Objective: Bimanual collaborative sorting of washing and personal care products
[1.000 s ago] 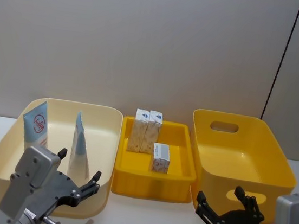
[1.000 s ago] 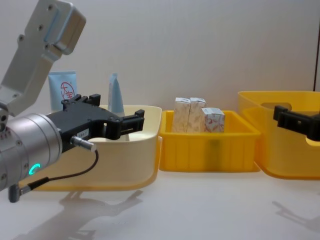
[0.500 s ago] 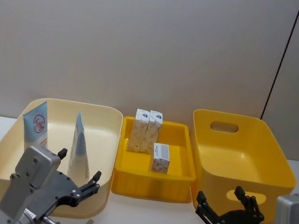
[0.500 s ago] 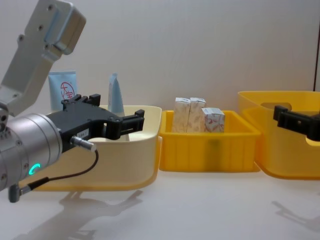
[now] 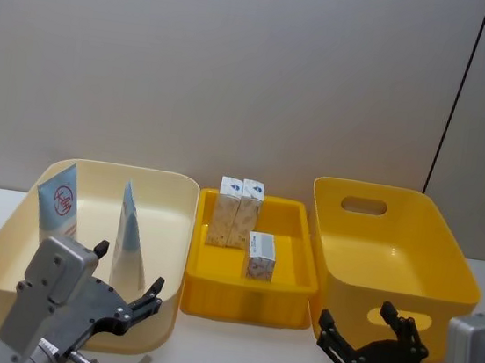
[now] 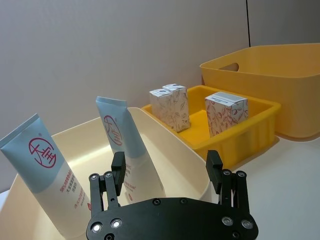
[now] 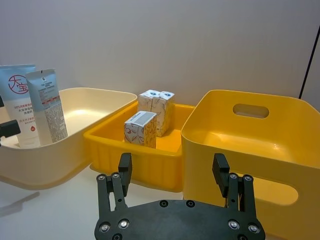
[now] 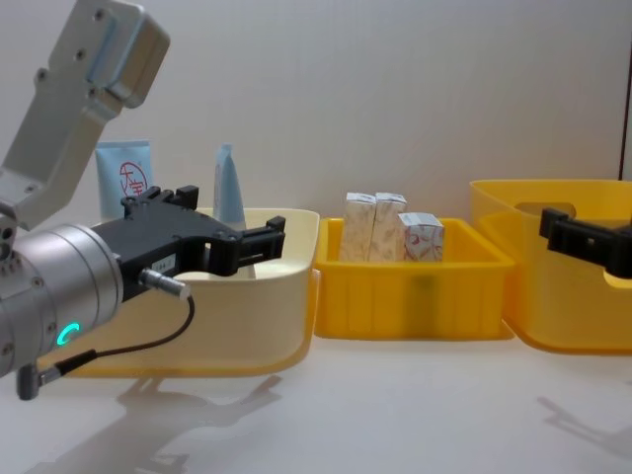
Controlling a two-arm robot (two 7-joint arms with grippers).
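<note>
- The left gripper [image 5: 128, 267] hovers at 7 o'clock above the white table [image 5: 230, 357], at the near edge of the cream bin [image 5: 6, 232]; its fingers are spread wide and hold nothing.
- The right gripper [image 5: 356, 314] hovers at 5 o'clock, in front of the deep yellow bin [image 5: 445, 260]. It too is spread wide and empty.
- Two light-blue tubes stand in the cream bin at 10 o'clock, flat crimped ends up.
- The left tube [image 5: 59, 204] leans by the bin's 9 o'clock wall. It carries a red ring with a red character inside; the small print below is too fine to read.
- The second tube [image 5: 128, 231] stands near the bin's middle, apart from the first.
- In the right wrist view the red mark on one tube seems to read 大宝.
- The shallow yellow tray [image 5: 287, 286] sits at 12 o'clock between the bins.
- In it, the near carton [image 5: 261, 256] stands alone: cream, with a brownish leaf print.
- The far pair of cartons [image 5: 228, 215] stands upright and touching, each with a blue mark at the top.
</note>
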